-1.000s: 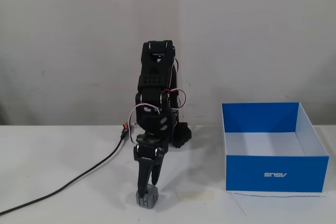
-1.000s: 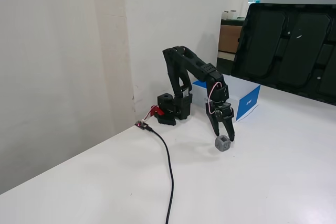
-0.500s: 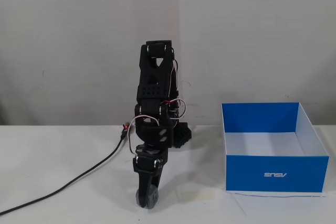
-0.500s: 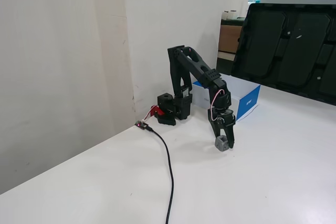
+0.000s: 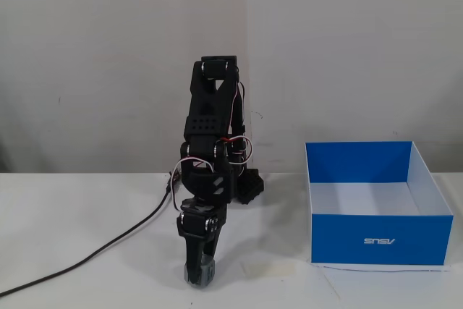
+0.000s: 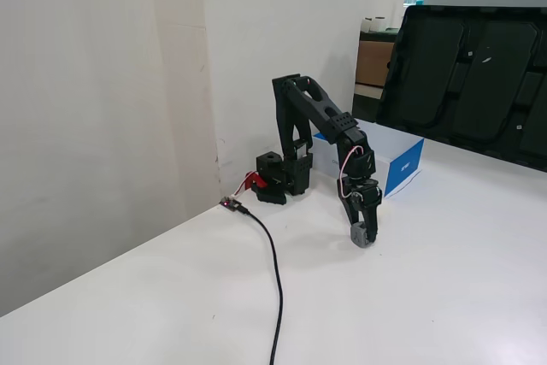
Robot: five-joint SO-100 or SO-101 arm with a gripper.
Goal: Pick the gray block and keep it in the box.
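Observation:
The gray block [image 5: 201,273] sits at table level between the fingers of my gripper [image 5: 198,276], which points straight down from the black arm [image 5: 211,142]. The jaws appear closed on the block, which seems to touch the table. In the other fixed view the gripper [image 6: 362,237] holds the same gray block [image 6: 364,238] at its tip. The box [image 5: 376,244], blue-walled, white inside and open-topped, stands to the right of the gripper and looks empty. In the other fixed view the box [image 6: 403,165] lies behind the arm.
A black cable [image 5: 108,245] runs from the arm's base across the left of the white table. A pale tape strip [image 5: 278,268] lies between gripper and box. A wall stands behind the arm. Large black panels [image 6: 466,66] lean at the table's far side.

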